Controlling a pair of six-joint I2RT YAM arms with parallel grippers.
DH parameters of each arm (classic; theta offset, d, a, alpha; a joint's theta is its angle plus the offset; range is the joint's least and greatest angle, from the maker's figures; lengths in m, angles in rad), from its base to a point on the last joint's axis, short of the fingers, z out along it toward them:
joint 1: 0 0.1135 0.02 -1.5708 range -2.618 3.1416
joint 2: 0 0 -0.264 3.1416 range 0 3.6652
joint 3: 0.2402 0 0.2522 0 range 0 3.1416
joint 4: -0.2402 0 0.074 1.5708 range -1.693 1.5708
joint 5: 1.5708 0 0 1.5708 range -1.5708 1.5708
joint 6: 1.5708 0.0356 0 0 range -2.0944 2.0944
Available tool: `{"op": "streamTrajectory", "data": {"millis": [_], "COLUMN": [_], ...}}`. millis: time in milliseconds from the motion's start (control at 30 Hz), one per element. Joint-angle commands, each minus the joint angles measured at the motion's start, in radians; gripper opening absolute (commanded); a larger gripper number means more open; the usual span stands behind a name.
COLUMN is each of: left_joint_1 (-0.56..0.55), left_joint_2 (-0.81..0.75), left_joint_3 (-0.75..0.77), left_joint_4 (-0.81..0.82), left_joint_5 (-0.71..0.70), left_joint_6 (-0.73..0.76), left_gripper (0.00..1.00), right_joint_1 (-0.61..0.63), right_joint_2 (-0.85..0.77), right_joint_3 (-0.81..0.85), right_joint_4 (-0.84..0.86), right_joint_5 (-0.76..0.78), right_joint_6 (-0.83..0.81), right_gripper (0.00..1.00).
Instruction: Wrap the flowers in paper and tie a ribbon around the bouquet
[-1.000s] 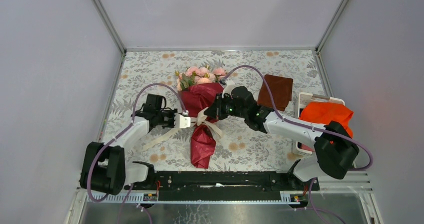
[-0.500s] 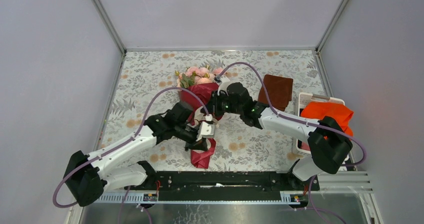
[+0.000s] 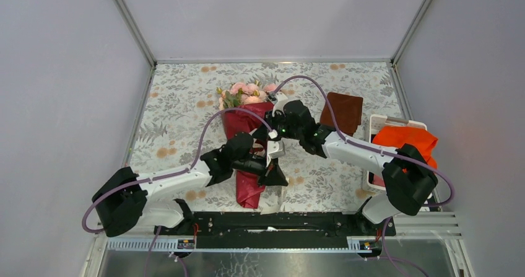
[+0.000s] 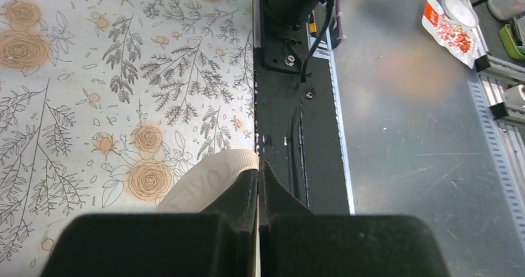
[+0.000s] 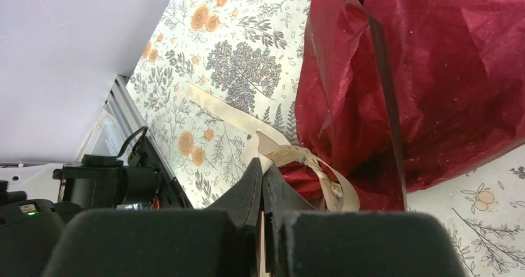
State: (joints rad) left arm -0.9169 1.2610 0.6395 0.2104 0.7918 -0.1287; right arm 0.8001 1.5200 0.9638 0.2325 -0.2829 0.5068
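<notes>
Cream ribbon (image 4: 207, 175) printed LOVE, left end effector (image 4: 258, 179) pinching it, right end effector (image 5: 261, 173) likewise

Two arms meet at mid-table, both grippers clamped.

The left arm (image 3: 173, 181) stretches low from its base toward the right, wrist turned so the left gripper (image 3: 274, 176) points right along the near edge, jaws pressed shut on the ribbon (image 4: 210, 176). The right arm (image 3: 359, 154) reaches left, and the right gripper (image 3: 274, 142), close beside the other, is likewise pinched on the ribbon.
</notes>
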Motion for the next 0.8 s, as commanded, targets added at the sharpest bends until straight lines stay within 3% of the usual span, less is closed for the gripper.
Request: {"op": "streamTrajectory", "data": {"millis": [0,67,167,233,300,400,500,567,633,700,767], "left_joint_1": [-0.014,-0.014,-0.014,-0.014,-0.013,-0.007,0.058,0.161,0.275,0.383,0.46], "left_joint_2": [0.004,-0.012,-0.058,-0.101,-0.158,-0.262,-0.383,-0.444,-0.495,-0.529,-0.541], "left_joint_3": [-0.063,-0.084,-0.09,-0.068,-0.033,0.016,0.008,-0.001,0.006,0.031,0.054], "left_joint_4": [0.202,0.156,0.086,-0.059,-0.232,-0.414,-0.444,-0.421,-0.356,-0.315,-0.336], "left_joint_5": [-0.099,-0.126,-0.147,-0.112,-0.108,-0.17,-0.211,-0.199,-0.268,-0.447,-0.577], "left_joint_6": [0.039,0.151,0.271,0.411,0.58,0.704,0.665,0.544,0.34,0.149,0.018], "left_gripper": [0.0,0.01,0.44,0.61,0.68,0.74,0.76,0.71,0.56,0.37,0.29], "right_joint_1": [-0.017,-0.017,-0.016,-0.017,-0.014,0.004,0.041,0.068,0.087,0.106,0.128], "right_joint_2": [-0.057,-0.056,-0.043,-0.035,-0.031,-0.026,-0.006,0.018,0.044,0.068,0.094], "right_joint_3": [0.011,0.01,0.023,0.03,0.029,0.032,0.049,0.061,0.057,0.038,0.029], "right_joint_4": [0.01,0.004,-0.012,-0.024,-0.023,-0.019,-0.015,0.001,0.045,0.114,0.167], "right_joint_5": [-0.02,-0.021,-0.03,-0.035,-0.036,-0.023,0.007,0.018,0.017,0.017,0.023], "right_joint_6": [-0.03,-0.035,-0.049,-0.054,-0.053,-0.06,-0.08,-0.083,-0.073,-0.069,-0.085], "right_gripper": [0.0,0.0,0.0,0.0,0.0,0.0,0.0,0.0,0.0,0.0,0.0]}}
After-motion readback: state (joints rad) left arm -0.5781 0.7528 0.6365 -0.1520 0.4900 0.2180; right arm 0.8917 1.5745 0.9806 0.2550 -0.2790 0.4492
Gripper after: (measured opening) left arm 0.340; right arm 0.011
